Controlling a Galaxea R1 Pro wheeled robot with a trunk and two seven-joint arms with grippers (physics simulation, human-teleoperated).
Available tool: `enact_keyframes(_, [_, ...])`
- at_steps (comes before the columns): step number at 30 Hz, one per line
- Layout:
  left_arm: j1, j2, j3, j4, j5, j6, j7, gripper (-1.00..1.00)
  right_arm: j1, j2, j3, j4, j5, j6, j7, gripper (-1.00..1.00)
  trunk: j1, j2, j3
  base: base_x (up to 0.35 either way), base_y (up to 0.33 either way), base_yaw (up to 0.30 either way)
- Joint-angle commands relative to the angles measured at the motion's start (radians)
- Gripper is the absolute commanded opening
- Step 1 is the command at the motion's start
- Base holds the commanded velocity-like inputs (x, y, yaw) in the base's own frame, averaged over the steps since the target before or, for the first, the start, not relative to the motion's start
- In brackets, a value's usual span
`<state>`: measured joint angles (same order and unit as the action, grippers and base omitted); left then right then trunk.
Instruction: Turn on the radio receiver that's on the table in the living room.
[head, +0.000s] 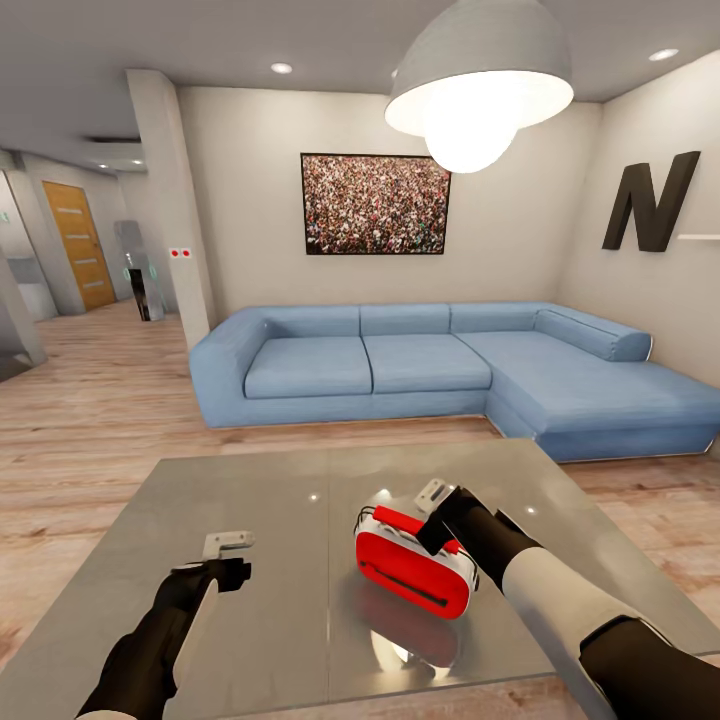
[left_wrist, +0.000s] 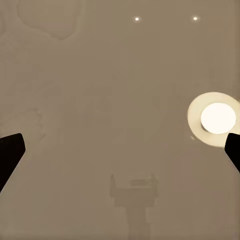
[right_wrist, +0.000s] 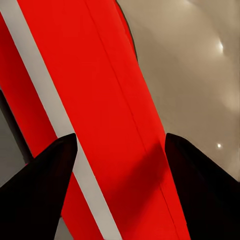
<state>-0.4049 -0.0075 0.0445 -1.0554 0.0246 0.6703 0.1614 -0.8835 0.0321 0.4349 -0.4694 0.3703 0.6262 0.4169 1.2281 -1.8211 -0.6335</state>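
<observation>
The radio receiver (head: 413, 559) lay right of centre in the lower frame on the grey tabletop (head: 270, 490), my right end effector (head: 440, 515) gripping it at its top with fingers closed on the red shell. I judged a gentle, straight press best, so the box would not skid on the gloss. My left end effector (head: 236, 560) hovered open at lower left. I counted one receiver, one tabletop, two end effectors, one sofa (head: 420, 365).
</observation>
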Motion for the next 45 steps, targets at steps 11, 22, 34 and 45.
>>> enact_keyframes(11, [0.000,0.000,0.000,0.000,0.000,0.000,0.001,1.00,0.001,0.000,-0.001,0.000,-0.010,0.003,0.000,-1.00,0.000,0.000,0.000,0.000,0.000,0.000])
enact_keyframes(22, [0.000,0.001,0.000,0.000,0.001,-0.001,-0.002,1.00,0.001,0.000,-0.001,0.000,-0.010,0.003,0.000,-1.00,0.000,0.000,0.000,0.000,0.000,0.000])
enact_keyframes(34, [0.000,0.001,0.000,0.000,0.002,-0.003,-0.002,1.00,0.001,0.000,-0.001,0.000,-0.007,0.003,0.000,-1.00,-0.019,0.035,0.016,0.000,0.000,0.000])
enact_keyframes(45, [0.000,0.001,0.000,0.000,0.000,-0.003,0.000,1.00,0.001,0.000,-0.007,-0.005,-0.010,-0.068,-0.011,-1.00,-0.061,0.112,0.050,0.000,0.000,0.000])
